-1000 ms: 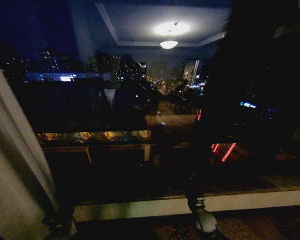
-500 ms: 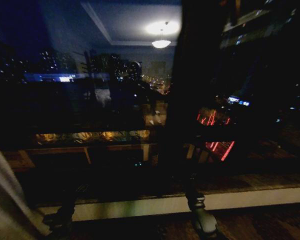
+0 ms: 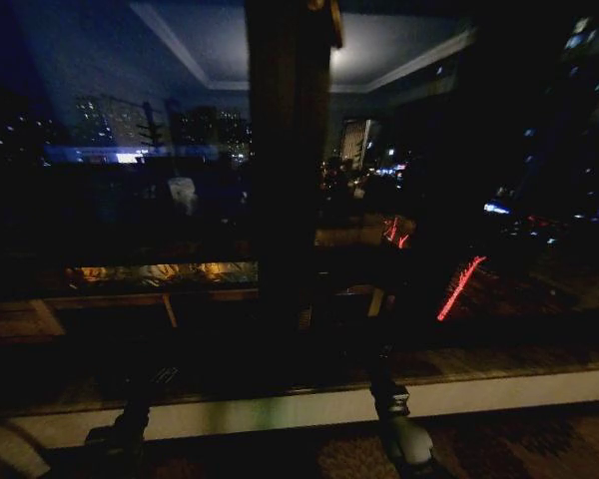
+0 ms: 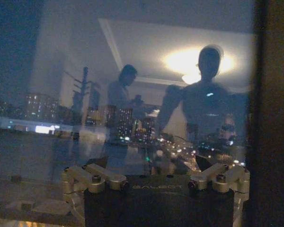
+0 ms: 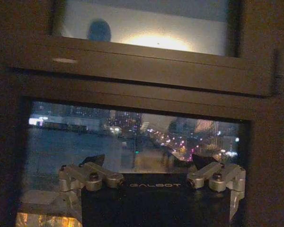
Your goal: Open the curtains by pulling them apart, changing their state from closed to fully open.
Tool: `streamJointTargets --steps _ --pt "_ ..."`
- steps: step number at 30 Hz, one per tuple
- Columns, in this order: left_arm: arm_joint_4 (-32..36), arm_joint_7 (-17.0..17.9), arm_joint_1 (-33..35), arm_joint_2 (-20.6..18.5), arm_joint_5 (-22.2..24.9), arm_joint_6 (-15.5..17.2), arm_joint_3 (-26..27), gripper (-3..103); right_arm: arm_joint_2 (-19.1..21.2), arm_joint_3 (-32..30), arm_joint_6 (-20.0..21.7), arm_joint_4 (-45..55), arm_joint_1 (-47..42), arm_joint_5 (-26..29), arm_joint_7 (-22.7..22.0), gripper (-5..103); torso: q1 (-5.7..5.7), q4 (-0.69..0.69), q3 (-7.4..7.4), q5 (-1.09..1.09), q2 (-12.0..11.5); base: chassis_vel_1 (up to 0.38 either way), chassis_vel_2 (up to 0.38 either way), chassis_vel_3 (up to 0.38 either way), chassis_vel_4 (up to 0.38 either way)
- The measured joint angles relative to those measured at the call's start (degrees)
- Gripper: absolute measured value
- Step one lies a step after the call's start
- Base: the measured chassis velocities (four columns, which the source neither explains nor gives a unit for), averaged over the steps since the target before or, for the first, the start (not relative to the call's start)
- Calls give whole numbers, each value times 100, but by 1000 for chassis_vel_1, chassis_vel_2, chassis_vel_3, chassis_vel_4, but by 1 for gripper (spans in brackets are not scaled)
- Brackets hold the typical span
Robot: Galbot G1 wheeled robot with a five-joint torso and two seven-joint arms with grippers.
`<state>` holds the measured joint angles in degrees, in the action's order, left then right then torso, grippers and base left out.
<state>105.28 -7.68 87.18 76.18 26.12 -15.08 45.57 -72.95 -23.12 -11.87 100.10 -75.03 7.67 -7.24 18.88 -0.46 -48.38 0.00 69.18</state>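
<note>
The left gripper (image 4: 156, 166) and right gripper (image 5: 149, 163) are held spread and empty close before the window (image 3: 130, 210), the curtain (image 3: 2, 451) is seen as a pale off-white sliver at the lower left, and city lights are seen beyond.

A pale sliver at seven o'clock, seemingly the curtains (image 3: 2, 451), hangs slanted beside the bare dark window
</note>
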Motion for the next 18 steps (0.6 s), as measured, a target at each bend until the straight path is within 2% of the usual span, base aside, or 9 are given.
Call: streamJointTargets --steps 18 --pt "0 -1 0 0 0 -1 0 100 0 0 0 0 0 0 0 100 0 0 0 0 0 -354 -362 353 358"
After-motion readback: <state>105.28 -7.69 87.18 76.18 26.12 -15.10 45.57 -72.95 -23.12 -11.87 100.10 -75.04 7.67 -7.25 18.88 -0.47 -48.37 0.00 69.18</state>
